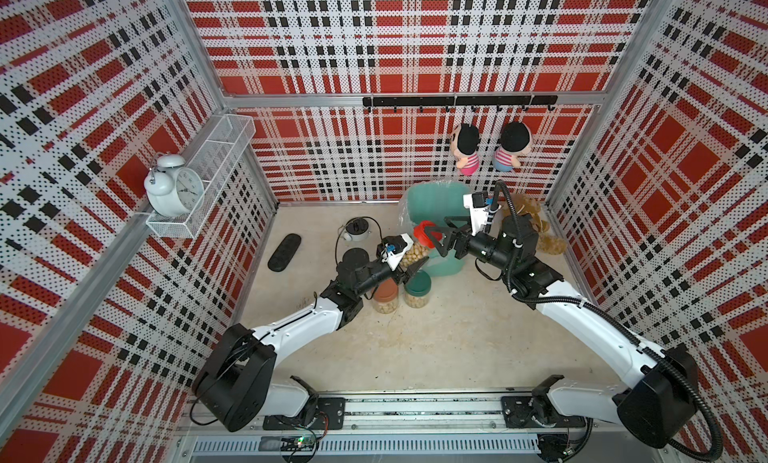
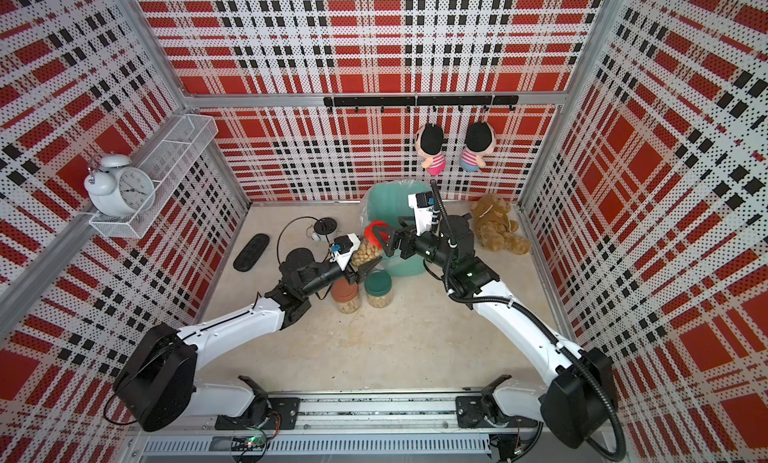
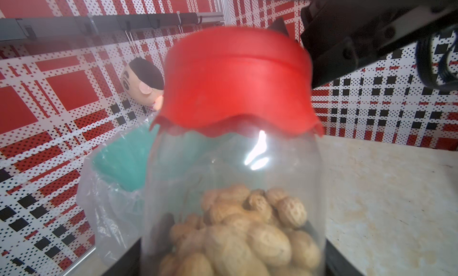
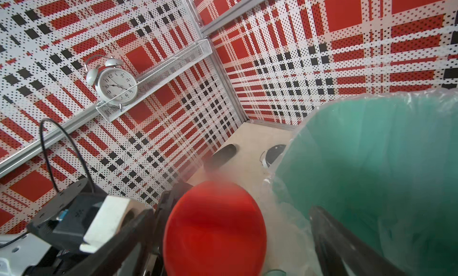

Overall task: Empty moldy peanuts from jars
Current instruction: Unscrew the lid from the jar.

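nearest the robot's base, two small clear cylindrical jars stand upright, side by side, on the pale speckled table (image 1: 415,357). these are the brown-lidded jar (image 1: 384,303) and the dark-green-lidded jar (image 1: 417,294), both capped and both part full.

just above and beyond them, the left gripper (image 1: 412,269) is clamped low on the body of a third small clear cylindrical red-lidded jar (image 1: 411,255). it holds the jar off the table, tipped with its cap toward the bin. the moldy peanuts (image 3: 247,232), pale tan lumpy shells, are heaped at the gripped end and fill about half of it.

the jar looks light and stiff. its glossy wall is probably slippery, and the loose load will shift as it tilts. the bright red round screw lid (image 3: 235,84) is best taken across its side wall, above the wavy skirt. the body hold needs to be firm enough to resist the twist.

the right gripper (image 4: 230,210) is spread wide, with one finger on either side of the lid. the right wrist view is blurred there. there seems to be a gap on both sides, but i cannot tell for sure that neither finger touches.

farthest back, the big teal plastic bin with a clear liner (image 1: 430,201) stands just behind the lid, its mouth open beside the jar. with the cap on, nothing can be poured yet.
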### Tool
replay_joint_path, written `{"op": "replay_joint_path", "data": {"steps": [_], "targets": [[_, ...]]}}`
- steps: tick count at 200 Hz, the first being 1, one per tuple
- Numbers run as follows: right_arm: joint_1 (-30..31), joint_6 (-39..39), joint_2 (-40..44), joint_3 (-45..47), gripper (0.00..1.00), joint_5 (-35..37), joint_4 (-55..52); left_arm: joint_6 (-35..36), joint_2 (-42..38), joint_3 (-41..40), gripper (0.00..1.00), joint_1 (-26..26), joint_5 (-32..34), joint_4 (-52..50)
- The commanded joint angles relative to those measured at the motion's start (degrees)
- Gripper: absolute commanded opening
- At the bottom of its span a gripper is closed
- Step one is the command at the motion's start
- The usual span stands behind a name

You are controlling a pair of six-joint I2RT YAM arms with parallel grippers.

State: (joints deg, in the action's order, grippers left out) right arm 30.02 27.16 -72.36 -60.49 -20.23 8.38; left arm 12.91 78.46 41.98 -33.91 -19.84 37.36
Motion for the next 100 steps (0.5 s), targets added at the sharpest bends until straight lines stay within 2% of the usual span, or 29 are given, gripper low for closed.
{"op": "replay_joint_path", "data": {"steps": [1, 52, 100], "targets": [[0.72, 0.99, 0.3, -0.75, 1.0, 2.74, -1.05, -0.15, -1.72, -0.83, 0.0, -0.47, 1.0, 4.11], [2.98, 1.44, -1.9, -1.45, 1.0, 2.84, -1.36, -0.16, -1.56, -1.11, 0.0, -0.63, 1.73, 4.08], [3.64, 3.31, -3.66, -1.83, 0.93, 1.95, 0.69, -0.25, -1.11, -0.8, 0.0, -0.64, 2.31, 4.06]]}}
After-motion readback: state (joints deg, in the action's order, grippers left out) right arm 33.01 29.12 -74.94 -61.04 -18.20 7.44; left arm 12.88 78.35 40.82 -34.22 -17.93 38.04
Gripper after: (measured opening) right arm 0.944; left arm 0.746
